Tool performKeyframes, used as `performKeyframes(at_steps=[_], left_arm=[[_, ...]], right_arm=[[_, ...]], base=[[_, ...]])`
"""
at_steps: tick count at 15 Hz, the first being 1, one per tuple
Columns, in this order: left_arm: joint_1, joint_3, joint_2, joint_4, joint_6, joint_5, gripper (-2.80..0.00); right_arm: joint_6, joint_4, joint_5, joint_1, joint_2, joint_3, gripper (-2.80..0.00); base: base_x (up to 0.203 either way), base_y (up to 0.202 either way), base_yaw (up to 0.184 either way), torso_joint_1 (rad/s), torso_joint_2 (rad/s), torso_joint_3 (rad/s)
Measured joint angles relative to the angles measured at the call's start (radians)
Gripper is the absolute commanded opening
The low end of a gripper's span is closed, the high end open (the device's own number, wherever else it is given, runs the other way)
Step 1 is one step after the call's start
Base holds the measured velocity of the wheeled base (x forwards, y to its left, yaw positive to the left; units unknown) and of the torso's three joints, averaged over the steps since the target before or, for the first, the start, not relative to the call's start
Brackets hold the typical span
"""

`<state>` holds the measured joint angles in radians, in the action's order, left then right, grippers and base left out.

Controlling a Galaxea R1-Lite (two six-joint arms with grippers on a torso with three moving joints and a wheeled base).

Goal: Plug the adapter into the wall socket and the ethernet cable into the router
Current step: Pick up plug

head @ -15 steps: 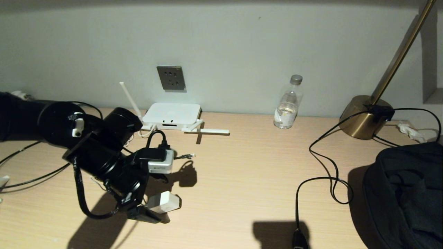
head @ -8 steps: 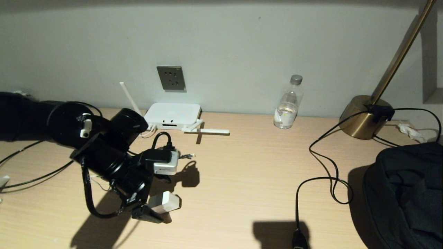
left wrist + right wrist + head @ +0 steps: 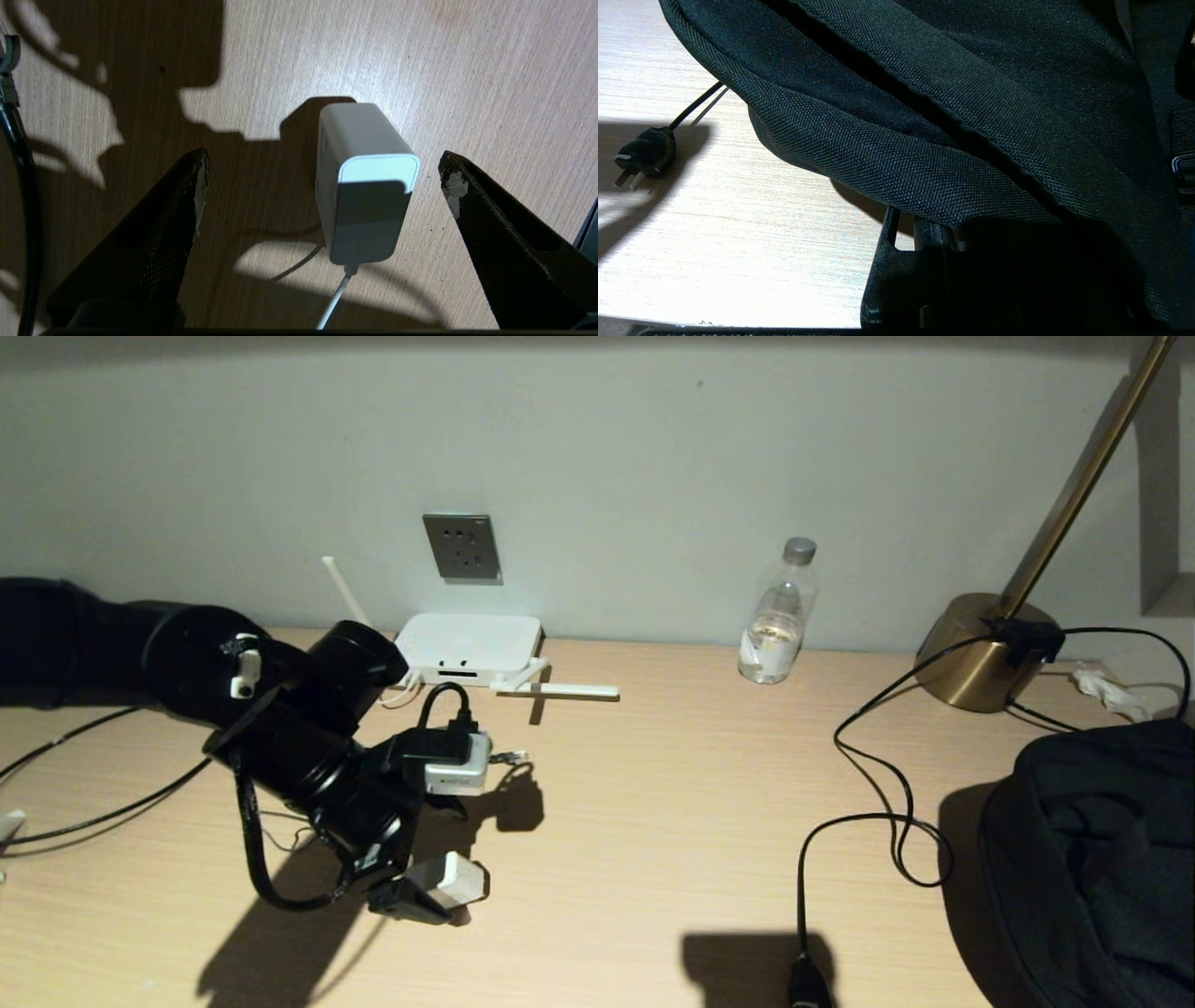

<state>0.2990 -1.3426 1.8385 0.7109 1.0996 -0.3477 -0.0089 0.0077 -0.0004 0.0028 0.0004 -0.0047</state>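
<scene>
The white adapter [image 3: 452, 881] lies on the wooden desk, its thin white cord [image 3: 332, 298] trailing back toward the arm. My left gripper [image 3: 429, 870] is open and straddles it. In the left wrist view the adapter [image 3: 366, 182] sits between the two black fingers [image 3: 184, 219], nearer one of them and touching neither. The grey wall socket [image 3: 461, 548] is on the wall above the white router [image 3: 467, 647]. The ethernet cable's clear connector [image 3: 510, 758] lies beyond the left wrist. My right gripper [image 3: 920, 231] is shut and tucked under a black bag.
A water bottle [image 3: 778, 614] stands by the wall. A brass lamp base [image 3: 982, 653] is at the back right; its black cord [image 3: 873, 775] loops to a plug [image 3: 642, 158] near the desk's front edge. The black bag [image 3: 1092, 859] fills the right corner.
My left arm has moved a little to the right and closer to the adapter, which now lies further between the fingers. The gripper stays open. The adapter has not moved.
</scene>
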Motion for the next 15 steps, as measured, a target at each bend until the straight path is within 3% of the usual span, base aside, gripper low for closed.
performKeyframes(at_steps=[8, 9, 15], left_arm=[[0.011, -0.003, 0.007, 0.000, -0.003, 0.000, 0.00], [0.011, -0.003, 0.008, 0.000, -0.005, 0.000, -2.80], [0.009, 0.003, 0.009, 0.001, -0.004, 0.000, -2.80]], right_arm=[[0.000, 0.000, 0.000, 0.000, 0.000, 0.000, -2.80], [0.000, 0.000, 0.000, 0.000, 0.000, 0.000, -2.80], [0.000, 0.000, 0.000, 0.000, 0.000, 0.000, -2.80]], base=[[0.000, 0.000, 0.000, 0.000, 0.00, 0.000], [0.000, 0.000, 0.000, 0.000, 0.00, 0.000], [0.000, 0.000, 0.000, 0.000, 0.00, 0.000]])
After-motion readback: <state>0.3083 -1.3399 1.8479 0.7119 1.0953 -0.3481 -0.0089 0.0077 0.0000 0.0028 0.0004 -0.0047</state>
